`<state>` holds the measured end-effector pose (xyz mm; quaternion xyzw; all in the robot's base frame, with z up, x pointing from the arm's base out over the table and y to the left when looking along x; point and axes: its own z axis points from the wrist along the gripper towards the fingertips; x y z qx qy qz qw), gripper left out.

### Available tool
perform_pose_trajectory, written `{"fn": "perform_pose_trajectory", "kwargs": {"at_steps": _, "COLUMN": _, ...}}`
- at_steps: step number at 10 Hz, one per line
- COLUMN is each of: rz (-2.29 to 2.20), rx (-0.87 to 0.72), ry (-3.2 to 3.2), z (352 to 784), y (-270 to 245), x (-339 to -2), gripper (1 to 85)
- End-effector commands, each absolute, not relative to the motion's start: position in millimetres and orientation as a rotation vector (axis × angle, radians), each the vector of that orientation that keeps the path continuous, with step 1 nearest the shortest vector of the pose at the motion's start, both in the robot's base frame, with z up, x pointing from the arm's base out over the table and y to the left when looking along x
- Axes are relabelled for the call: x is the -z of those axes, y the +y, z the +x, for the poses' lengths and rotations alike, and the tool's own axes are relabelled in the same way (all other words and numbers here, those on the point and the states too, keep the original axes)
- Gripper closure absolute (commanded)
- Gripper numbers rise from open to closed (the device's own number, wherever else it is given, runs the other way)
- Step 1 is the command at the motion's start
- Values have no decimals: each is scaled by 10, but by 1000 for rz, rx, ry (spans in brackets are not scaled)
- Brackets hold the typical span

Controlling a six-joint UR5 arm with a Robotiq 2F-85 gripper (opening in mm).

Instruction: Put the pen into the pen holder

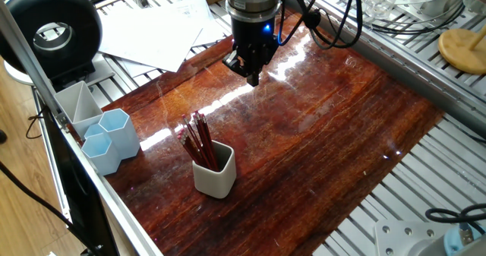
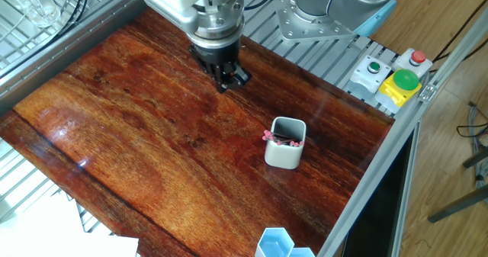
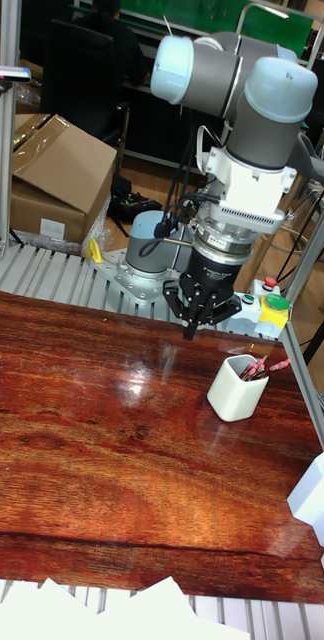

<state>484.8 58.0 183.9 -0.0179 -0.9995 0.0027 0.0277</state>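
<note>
Gripper (image 1: 253, 77) fingers look pressed together, nothing pinched, above glossy wood table (image 1: 319, 127). Well apart sits the off-white rounded-square pen holder (image 1: 213, 171) with red pens (image 1: 199, 140); tall view only shows their tips.

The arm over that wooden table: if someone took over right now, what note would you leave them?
Gripper: up above the table's far side, well away from the pen holder; it looks shut with nothing in it.
Pen holder: upright near the front edge, beside the blue cups.
Pens: a bunch of red ones already stands in the holder, leaning. No loose pen shows on the table.
Done: apparently the drop-off.
Left: probably nothing; check that no pen is missing.
</note>
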Motion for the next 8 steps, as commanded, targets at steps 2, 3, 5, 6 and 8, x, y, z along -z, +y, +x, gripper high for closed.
{"fn": "perform_pose_trajectory", "kwargs": {"at_steps": 2, "rz": -47, "rx": 5, "ry": -3092, "z": 4857, "y": 583, "x": -1817, "gripper": 847}}
{"fn": "perform_pose_trajectory", "kwargs": {"at_steps": 3, "rz": -42, "rx": 5, "ry": -3095, "z": 4862, "y": 580, "x": -1815, "gripper": 847}}
{"fn": "perform_pose_trajectory", "kwargs": {"at_steps": 5, "rz": -37, "rx": 3, "ry": -3095, "z": 4862, "y": 577, "x": -1813, "gripper": 847}}
{"fn": "perform_pose_trajectory", "kwargs": {"at_steps": 6, "rz": -35, "rx": -2, "ry": -3097, "z": 4867, "y": 572, "x": -1811, "gripper": 847}}
{"fn": "perform_pose_trajectory", "kwargs": {"at_steps": 8, "rz": -28, "rx": -13, "ry": -3097, "z": 4868, "y": 556, "x": -1807, "gripper": 847}}
